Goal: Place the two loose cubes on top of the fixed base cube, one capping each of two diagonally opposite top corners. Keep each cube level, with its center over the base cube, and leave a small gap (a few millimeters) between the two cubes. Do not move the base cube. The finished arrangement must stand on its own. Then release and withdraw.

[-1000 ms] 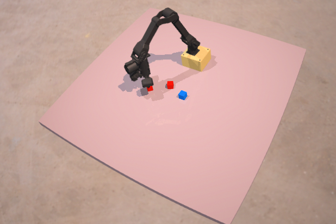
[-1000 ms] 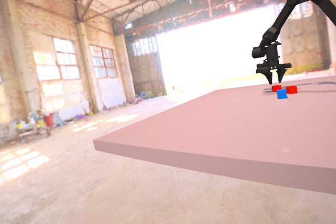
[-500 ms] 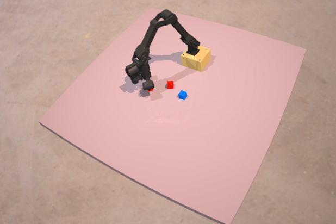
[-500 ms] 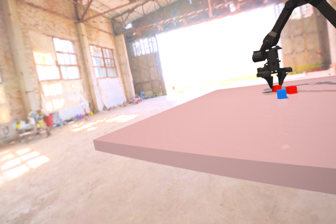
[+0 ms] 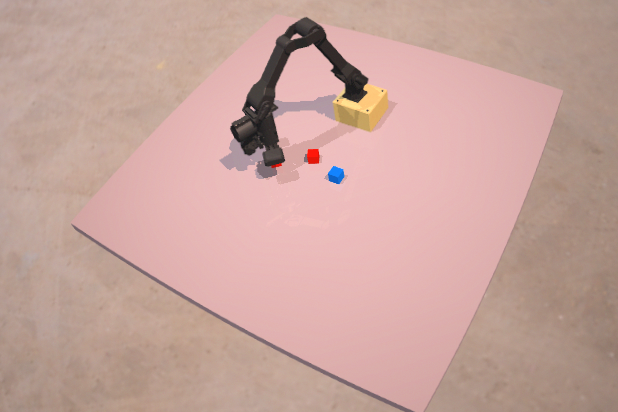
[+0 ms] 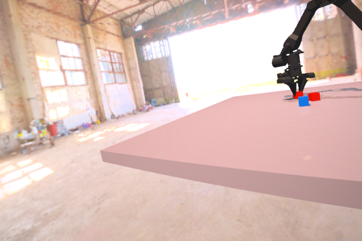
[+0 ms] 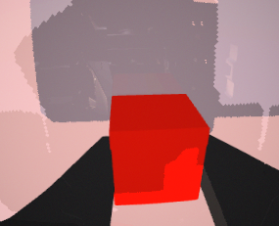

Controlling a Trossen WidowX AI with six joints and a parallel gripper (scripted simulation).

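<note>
My gripper (image 5: 274, 163) (image 6: 297, 92) (image 7: 154, 144) points down and is shut on a red cube (image 5: 276, 165) (image 6: 299, 95) (image 7: 140, 165), with one finger against each side in the wrist view. This cube is at table level as far as I can tell; the top view shows only a sliver of it below the gripper. A second red cube (image 5: 313, 156) (image 6: 314, 96) sits apart on the table, between the held cube and the arm's base. The blue cube (image 5: 336, 175) (image 6: 303, 101) sits on the table beyond it, with nothing on top.
The pink table top (image 5: 310, 273) (image 6: 205, 145) carries the cubes. The arm stands on a yellow block (image 5: 352, 118) behind them. The second red cube and the blue cube stand close together, to the right of the gripper in the top view.
</note>
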